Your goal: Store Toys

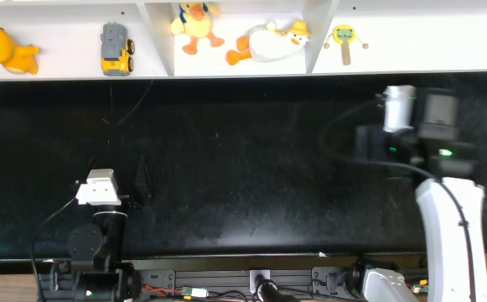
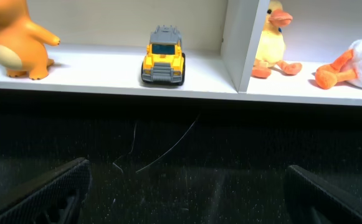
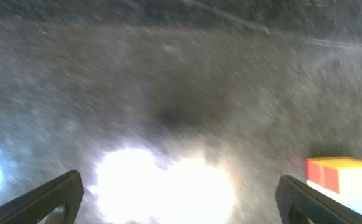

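A white shelf (image 1: 226,70) runs along the far edge of the black mat. On it stand an orange toy (image 1: 7,49) (image 2: 17,38), a yellow truck (image 1: 117,48) (image 2: 163,56), a yellow duck (image 1: 197,25) (image 2: 272,38), a white duck lying down (image 1: 268,42) (image 2: 355,62) and a green rattle (image 1: 344,37). My left gripper (image 2: 187,199) is open and empty, well above the mat, facing the truck from a distance. My right gripper (image 3: 181,205) is open over bare mat. A red, yellow and white block (image 3: 346,177) lies on the mat below it, off to one side.
The left arm (image 1: 101,218) stands at the near left, and the right arm (image 1: 448,210) reaches up the right side. White dividers (image 2: 240,43) split the shelf into compartments. Glare brightens the mat (image 3: 162,180) under the right gripper. Cables run along the near edge.
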`<state>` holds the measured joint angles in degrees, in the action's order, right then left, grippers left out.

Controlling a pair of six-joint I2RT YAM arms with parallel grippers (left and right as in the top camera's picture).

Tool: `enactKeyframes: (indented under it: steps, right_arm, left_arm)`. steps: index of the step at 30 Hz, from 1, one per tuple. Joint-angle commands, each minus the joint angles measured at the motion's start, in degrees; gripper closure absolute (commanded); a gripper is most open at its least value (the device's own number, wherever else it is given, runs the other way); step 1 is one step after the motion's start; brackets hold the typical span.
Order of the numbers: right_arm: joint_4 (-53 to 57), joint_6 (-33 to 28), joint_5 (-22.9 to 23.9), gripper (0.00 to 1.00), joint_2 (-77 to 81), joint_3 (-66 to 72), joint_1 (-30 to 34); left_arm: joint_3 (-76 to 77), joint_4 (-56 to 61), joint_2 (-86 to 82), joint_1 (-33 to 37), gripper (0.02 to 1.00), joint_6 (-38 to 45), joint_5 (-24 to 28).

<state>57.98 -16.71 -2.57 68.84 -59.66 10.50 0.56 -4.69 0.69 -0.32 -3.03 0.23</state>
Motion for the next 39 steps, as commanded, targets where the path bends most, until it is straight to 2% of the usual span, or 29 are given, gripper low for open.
enactKeyframes:
  steps: [1,3,5,7,10,13,19,25,28,33,39]
  right_arm:
    - [3.0,-19.9,-10.9,0.003,-2.3,0.0,13.5]
    - [4.3,-23.7,-11.3,0.005,-2.4,0.0,19.7]
    - [5.5,-26.1,-9.7,0.005,-2.2,0.0,25.3]
    - [6.9,-32.7,-9.6,0.005,-2.1,0.0,29.6]
    - [6.6,-41.4,-14.4,0.009,-2.1,0.5,35.8]
    - [3.2,-45.8,-20.1,0.005,-2.1,2.4,41.8]
    - [-6.2,-52.2,-20.2,0.005,-1.0,9.5,48.8]
    - [-11.5,-52.3,-25.5,0.005,5.7,11.4,51.9]
    - [-15.1,-50.0,-25.4,0.007,9.2,11.4,52.2]
    - [-19.8,-49.7,-25.3,0.005,13.8,11.4,52.3]
    - [-21.0,-49.5,-30.8,0.005,17.3,11.4,51.7]
  left_arm:
    - [-0.1,-0.2,-0.5,-0.2,0.02,-0.6,0.6]
    - [-0.1,-0.2,-0.5,-0.2,0.02,-0.6,0.6]
    - [-0.1,-0.2,-0.5,-0.2,0.02,-0.6,0.6]
    - [-0.1,-0.2,-0.5,-0.2,0.02,-0.6,0.6]
    - [-0.1,-0.2,-0.5,-0.2,0.02,-0.6,0.6]
    - [-0.1,-0.2,-0.5,-0.2,0.02,-0.6,0.6]
    - [-0.1,-0.2,-0.5,-0.2,0.02,-0.6,0.6]
    - [-0.1,-0.2,-0.5,-0.2,0.02,-0.6,0.6]
    - [-0.1,-0.2,-0.5,-0.2,0.02,-0.6,0.6]
    - [-0.1,-0.2,-0.5,-0.2,0.023,-0.6,0.6]
    - [-0.1,-0.2,-0.5,-0.2,0.02,-0.6,0.6]
